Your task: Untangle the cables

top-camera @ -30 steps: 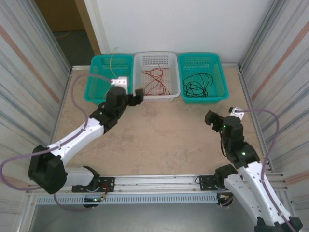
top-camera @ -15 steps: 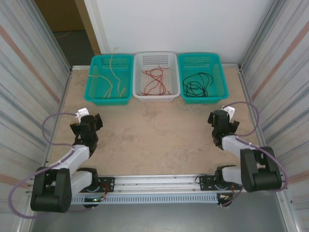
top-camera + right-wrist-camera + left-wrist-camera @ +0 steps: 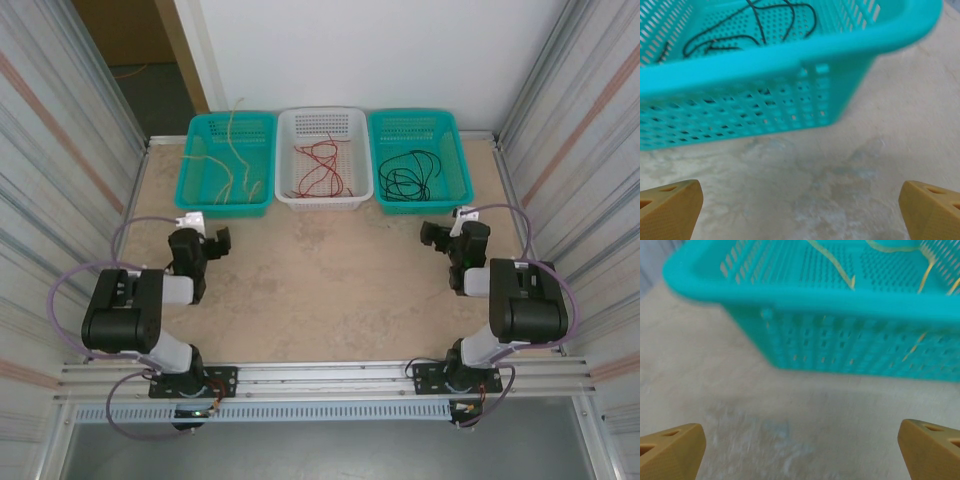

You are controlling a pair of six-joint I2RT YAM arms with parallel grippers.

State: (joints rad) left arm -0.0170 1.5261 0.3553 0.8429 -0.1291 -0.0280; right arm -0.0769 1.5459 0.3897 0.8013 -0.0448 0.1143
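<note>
Am folding both arms back from far row onto beige mottled tabletop (image 3: 320,290); judging sorting finished. Left teal perforated plastic basket (image 3: 190,170), white perforated plastic basket (image 3: 286,150) and right teal perforated plastic basket (image 3: 460,165) are each holding one colour. Am keeping left gripper (image 3: 216,241) and right gripper (image 3: 431,237) wide, gripping nothing. Pale yellow-tan cables (image 3: 236,165) and red cables (image 3: 318,172) are running near-to-far; black cables (image 3: 404,181) are coiling, no clear axis.

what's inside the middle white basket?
Red cables lie in a loose heap on the perforated floor of the white basket. The heap covers the floor directly beneath it, and the strands are too small to tell whether they are knotted together.
</note>
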